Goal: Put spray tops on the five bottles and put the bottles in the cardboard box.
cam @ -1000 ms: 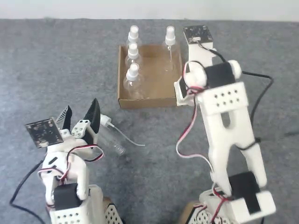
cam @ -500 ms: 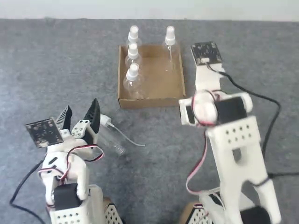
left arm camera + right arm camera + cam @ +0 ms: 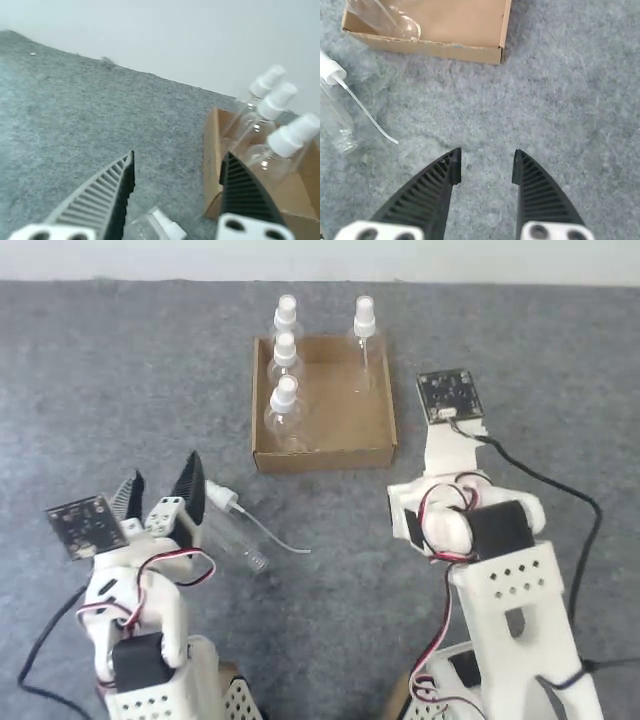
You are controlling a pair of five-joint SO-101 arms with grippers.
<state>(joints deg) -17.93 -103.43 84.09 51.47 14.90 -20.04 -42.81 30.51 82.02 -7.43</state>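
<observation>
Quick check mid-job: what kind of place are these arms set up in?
Probably a small lab or hobby bench: grey felt-like matting for a work surface, a plain white wall behind it, and a cardboard box holding spray bottles.

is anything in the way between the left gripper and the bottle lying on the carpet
Nothing visible. The open left gripper hangs above and to the left of the lying bottle, whose spray top lies alongside it on the carpet.

A: Right wrist view: what is cropped?
B: The lying bottle [image 3: 334,117] and the cardboard box [image 3: 435,50], both cut by the edge.
A: Left wrist view?
B: Blurred; seemingly that bottle's spray top [image 3: 167,229], cropped.
</observation>
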